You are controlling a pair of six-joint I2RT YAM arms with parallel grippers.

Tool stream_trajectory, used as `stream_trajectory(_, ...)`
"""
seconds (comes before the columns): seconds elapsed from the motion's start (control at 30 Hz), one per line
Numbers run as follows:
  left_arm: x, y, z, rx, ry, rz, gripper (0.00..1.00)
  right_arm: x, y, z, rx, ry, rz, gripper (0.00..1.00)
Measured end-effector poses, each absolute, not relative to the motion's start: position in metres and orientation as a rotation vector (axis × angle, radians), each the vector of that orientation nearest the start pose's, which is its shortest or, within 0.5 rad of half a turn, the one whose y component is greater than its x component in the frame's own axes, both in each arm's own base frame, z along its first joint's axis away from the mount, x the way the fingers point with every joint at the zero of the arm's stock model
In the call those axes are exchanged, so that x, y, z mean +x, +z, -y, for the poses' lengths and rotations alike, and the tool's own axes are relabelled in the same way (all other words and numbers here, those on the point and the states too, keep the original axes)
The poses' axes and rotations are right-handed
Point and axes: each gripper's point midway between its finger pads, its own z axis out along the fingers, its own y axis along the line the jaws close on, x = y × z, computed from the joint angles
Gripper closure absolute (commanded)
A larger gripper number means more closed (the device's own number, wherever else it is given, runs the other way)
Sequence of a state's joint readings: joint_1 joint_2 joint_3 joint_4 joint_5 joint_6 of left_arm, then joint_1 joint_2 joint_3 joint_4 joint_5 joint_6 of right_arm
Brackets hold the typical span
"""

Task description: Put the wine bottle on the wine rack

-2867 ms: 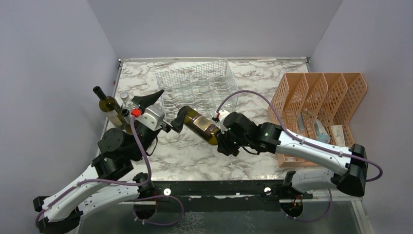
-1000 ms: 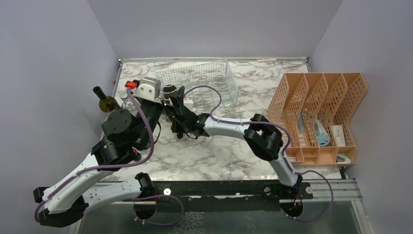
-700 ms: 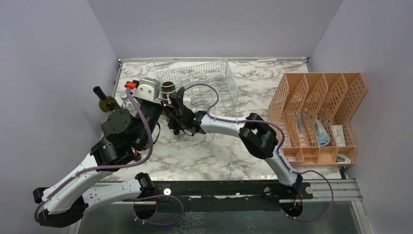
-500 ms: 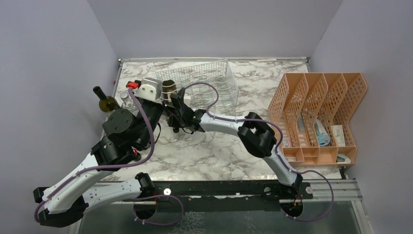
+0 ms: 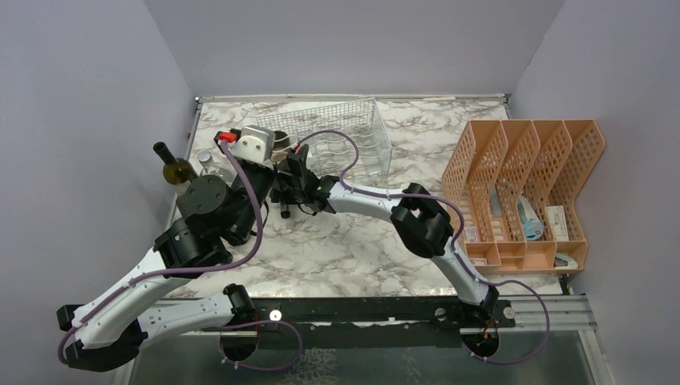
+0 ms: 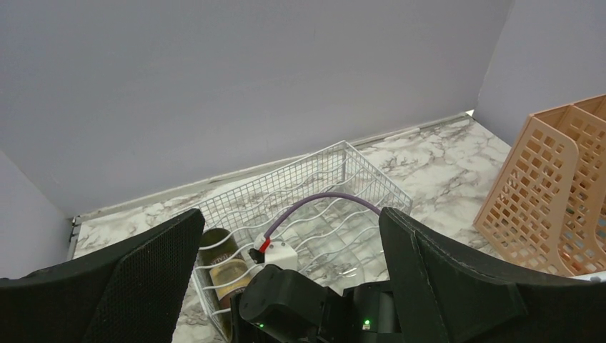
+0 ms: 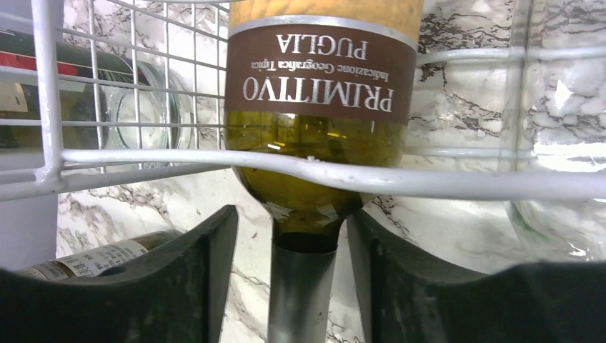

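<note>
At the far left of the white-and-grey marbled table top (image 5: 361, 249), close to the side wall, a dark green glass bottle with a black cap (image 5: 171, 167) stands upright. The left arm rises just beside it. The left gripper (image 6: 289, 214) hangs above the left end of the rack with its two black fingers (image 6: 143, 286) spread wide and nothing between them.

The rectangular white wire-mesh wine rack with wavy rows (image 5: 365, 132) sits at the back of the table, left of centre. The wine bottle, of olive-green glass with a brown label (image 7: 318, 93), lies on its side in the cradle at the rack's left end. Its base points toward the back wall and its neck toward the near edge. In the left wrist view it shows there as a dark shape with a tan label (image 6: 225, 268). One white wire of the rack crosses in front of its shoulder.

The right arm reaches across the table to that spot. The right gripper (image 7: 300, 236) has its dark fingers (image 7: 207, 257) parted, one on each side of the bottle's neck, with a narrow gap showing on both sides, so the bottle lies on the wires rather than in a clamp.

At the far right stands an orange perforated plastic divider tray (image 5: 589, 152), well apart from the rack.
</note>
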State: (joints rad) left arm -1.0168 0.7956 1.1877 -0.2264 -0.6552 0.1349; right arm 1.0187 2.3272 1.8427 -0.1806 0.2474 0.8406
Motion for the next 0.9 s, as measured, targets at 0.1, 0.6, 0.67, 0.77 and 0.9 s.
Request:
stream_trajectory(0.1, 0.228, 0.447, 0.157, 0.281, -0.263, -1.419, 0.01, 0.341, 0.067, -0.527, -0.067, 0.733, -2.309, 0.36)
stream_trajectory(0.6, 0.222, 0.481, 0.149, 0.263, -0.286, -1.378, 0.01, 0.322, 0.14, -0.491, -0.095, 0.847, -2.162, 0.25)
stream_trajectory(0.67, 0.22, 0.49, 0.146, 0.255, -0.292, -1.365, 0.01, 0.316, 0.156, -0.487, -0.13, 0.883, -2.122, 0.25)
stream_trajectory(0.77, 0.217, 0.504, 0.141, 0.236, -0.305, -1.341, 0.01, 0.306, 0.175, -0.487, -0.228, 0.947, -2.054, 0.25)
stream_trajectory(0.9, 0.213, 0.519, 0.133, 0.213, -0.321, -1.314, 0.01, 0.289, 0.191, -0.499, -0.404, 1.044, -1.959, 0.25)
